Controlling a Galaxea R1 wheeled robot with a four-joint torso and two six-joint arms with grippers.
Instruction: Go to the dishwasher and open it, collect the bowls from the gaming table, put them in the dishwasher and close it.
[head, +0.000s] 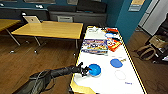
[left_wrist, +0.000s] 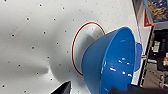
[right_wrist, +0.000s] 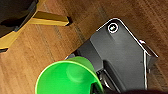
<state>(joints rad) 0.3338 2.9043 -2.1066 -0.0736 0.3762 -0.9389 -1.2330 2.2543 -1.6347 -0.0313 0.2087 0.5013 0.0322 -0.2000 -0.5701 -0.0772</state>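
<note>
At the near end of the gaming table (head: 130, 72), a blue bowl (head: 94, 69) has its rim between the open fingers of the left gripper (head: 86, 71). Beyond it, a flat blue disc lies on the white top. Judged light, stiff and slippery, such bowls are best taken at the rim; a green bowl (right_wrist: 65, 80) is seen close against the right gripper, whose grip cannot be told.

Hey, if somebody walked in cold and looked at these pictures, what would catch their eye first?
Most likely the bright blue bowl at the near end of the white-topped gaming table, with the left gripper at its rim; the left wrist view shows it by a red ring marked on the top. Next, the vivid green bowl close to the right wrist camera, above wooden floor. Farther along the table lie a colourful game box and a flat blue disc.
</note>
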